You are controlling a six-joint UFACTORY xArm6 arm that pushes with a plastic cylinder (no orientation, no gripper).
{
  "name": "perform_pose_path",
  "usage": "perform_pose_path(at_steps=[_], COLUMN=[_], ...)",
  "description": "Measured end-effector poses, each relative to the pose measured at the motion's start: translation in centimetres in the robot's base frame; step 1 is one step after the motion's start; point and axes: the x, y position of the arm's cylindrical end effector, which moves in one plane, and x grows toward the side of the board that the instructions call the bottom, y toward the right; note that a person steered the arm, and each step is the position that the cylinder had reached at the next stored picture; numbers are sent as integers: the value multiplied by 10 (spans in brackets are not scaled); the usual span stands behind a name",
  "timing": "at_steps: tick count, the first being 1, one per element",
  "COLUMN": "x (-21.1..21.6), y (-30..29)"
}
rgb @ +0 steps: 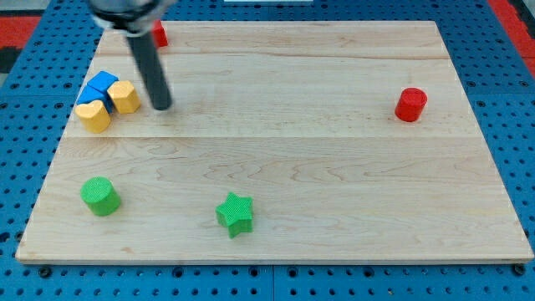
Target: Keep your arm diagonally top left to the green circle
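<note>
The green circle point(100, 196), a short round block, stands near the board's bottom left. My tip point(162, 106) rests on the board above it and a little to its right, well apart from it. The tip is just right of a yellow hexagon block point(125, 97). The rod slants up to the view's top left.
A yellow heart-like block point(94, 115) and two blue blocks point(99, 87) cluster with the hexagon at the left. A red block point(158, 34) shows partly behind the rod at the top. A red cylinder point(410, 104) stands at the right. A green star point(235, 214) lies at bottom centre.
</note>
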Motion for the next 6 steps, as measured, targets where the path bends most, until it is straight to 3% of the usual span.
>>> perform_pose_path(at_steps=[1,2,4,6], x=[53,109,81,114], y=[7,-28,-121,-137])
